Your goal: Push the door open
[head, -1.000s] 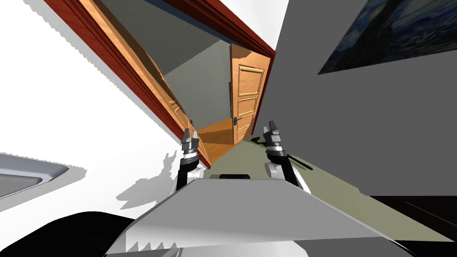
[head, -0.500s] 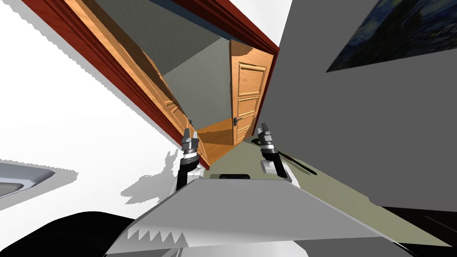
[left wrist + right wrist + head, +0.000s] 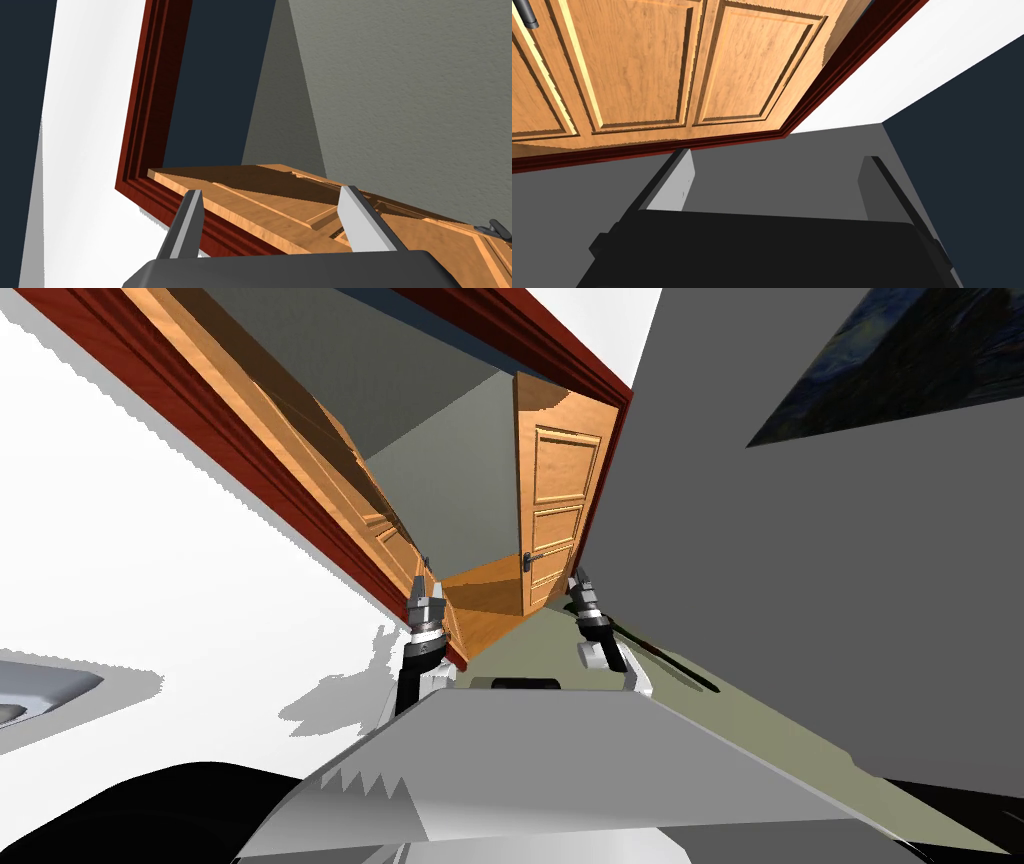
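Your right jaws have edged toward the wooden door [image 3: 632, 70] just ahead, spread wide, holding nothing; left jaws likewise parted, empty.

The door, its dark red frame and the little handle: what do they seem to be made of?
The door looks like light orange-brown wood, smoothly finished: grain streaks cross its raised panels. The frame seems wood too, stained deep red, with faint grain on its moulded ridges. The handle is plain dark grey, perhaps metal; its look leaves that open.
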{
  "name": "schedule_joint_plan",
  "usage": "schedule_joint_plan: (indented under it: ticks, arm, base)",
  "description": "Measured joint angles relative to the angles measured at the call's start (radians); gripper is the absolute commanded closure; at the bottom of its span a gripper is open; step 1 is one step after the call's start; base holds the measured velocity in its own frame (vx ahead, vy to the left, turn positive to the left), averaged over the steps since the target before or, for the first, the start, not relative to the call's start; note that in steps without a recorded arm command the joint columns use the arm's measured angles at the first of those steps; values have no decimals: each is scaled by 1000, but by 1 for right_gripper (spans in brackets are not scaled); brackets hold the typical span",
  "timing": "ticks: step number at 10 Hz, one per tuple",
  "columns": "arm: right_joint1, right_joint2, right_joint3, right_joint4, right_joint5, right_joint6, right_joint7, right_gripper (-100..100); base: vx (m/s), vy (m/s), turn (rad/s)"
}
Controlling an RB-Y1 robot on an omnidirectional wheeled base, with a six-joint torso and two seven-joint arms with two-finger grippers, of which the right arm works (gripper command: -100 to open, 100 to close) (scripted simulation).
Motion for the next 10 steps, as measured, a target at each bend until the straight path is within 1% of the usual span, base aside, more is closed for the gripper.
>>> schedule_joint_plan:
  ticks: [1,2,3,6,7,8,9,10]
  arm:
    - [-5,-3,3,18,2,-4,-9,-100]
    - [-23,-4,6,49,6,-6,-18,-100]
    - [-46,-10,8,82,9,-10,-32,-100]
    - [-75,-16,16,142,18,-14,-58,-100]
    - [-92,-21,18,172,20,-20,-68,-100]
    - [-116,-22,23,207,26,-26,-81,-100]
    - [-128,-23,25,225,28,-24,-89,-100]
    - [-137,-29,28,255,31,-33,-101,-100]
  base:
    - [57,-56,43]
    - [73,-67,73]
    - [59,-61,18]
    - [47,-55,35]
    - [69,-88,73]
    - [53,-72,30]
    - [61,-60,37]
    - [45,-44,26]
